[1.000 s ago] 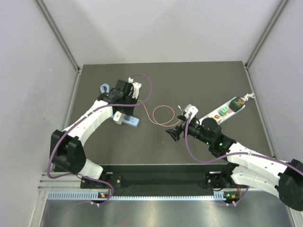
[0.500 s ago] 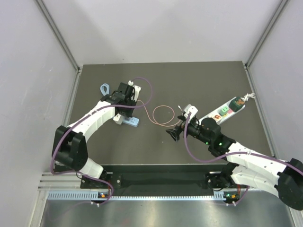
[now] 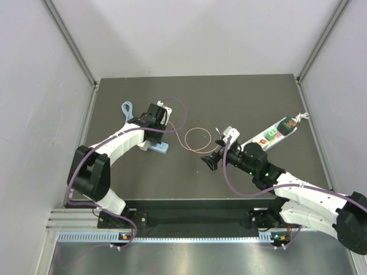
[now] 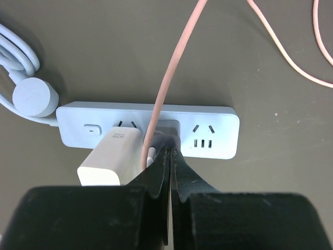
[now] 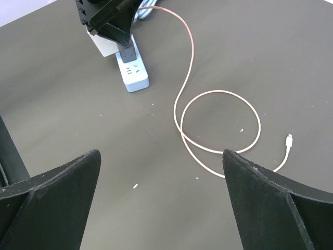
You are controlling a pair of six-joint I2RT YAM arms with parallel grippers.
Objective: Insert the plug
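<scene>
The dark grey plug [image 4: 167, 133] stands in the middle socket of a light-blue power strip [image 4: 208, 121], next to a white cube adapter [image 4: 112, 156]. Its pink cable [image 4: 171, 67] rises from it and runs off in a loop [image 3: 198, 139] over the mat to a small white tip [image 5: 289, 140]. My left gripper [image 4: 170, 151] is shut, jaws pressed together with nothing between them, tips right at the plug's back. My right gripper [image 5: 161, 198] hangs wide open above bare mat, near the loop [image 5: 218, 122], well away from the strip [image 5: 132, 73].
A coiled light-blue cable with a round light-blue plug [image 4: 34, 96] lies left of the strip. A second white power strip with coloured buttons [image 3: 274, 133] sits at the right of the dark mat. Walls close in on three sides.
My left wrist has shifted slightly right and toward the strip, and its forearm has swung with it. The right arm has not moved.
</scene>
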